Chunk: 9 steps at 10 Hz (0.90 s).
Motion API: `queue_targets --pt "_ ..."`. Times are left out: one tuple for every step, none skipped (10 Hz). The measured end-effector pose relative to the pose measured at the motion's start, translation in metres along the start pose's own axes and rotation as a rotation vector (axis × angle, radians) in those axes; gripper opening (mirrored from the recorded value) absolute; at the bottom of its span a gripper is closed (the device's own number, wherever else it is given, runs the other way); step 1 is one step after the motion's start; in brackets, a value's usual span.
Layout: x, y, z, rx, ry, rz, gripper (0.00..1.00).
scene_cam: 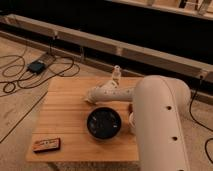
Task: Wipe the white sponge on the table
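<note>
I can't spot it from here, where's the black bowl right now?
In the camera view the black bowl sits on the table, right of centre, just in front of the gripper and a little left of the robot's arm.

Lab/workshop: bare floor, loose cables, tool over table.

a black bowl, a small pale bottle, a dark packet
</note>
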Motion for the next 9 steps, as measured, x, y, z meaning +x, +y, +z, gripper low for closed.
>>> queue_targets --pt "-0.002 -0.003 0.003 0.002 0.002 -0.009 0.0" --pt "-0.002 -0.005 0.006 0.0 0.003 -0.018 0.0" --pt "-0.007 -0.007 0.012 -0.002 0.0 -0.033 0.0" --pt "-0.013 -0.007 0.018 -0.009 -0.003 -0.049 0.0" --pt "-0.015 -0.008 0.021 -0.011 -0.004 -0.057 0.01" --pt "-0.017 -0.01 0.024 -0.011 -0.005 -0.067 0.05" --pt "-0.018 -0.01 0.024 -0.012 -0.005 -0.069 0.05" --pt "-0.018 -0.009 0.025 -0.013 -0.005 -0.07 0.05" --pt "-0.018 -0.008 0.025 -0.014 -0.005 -0.071 0.05"
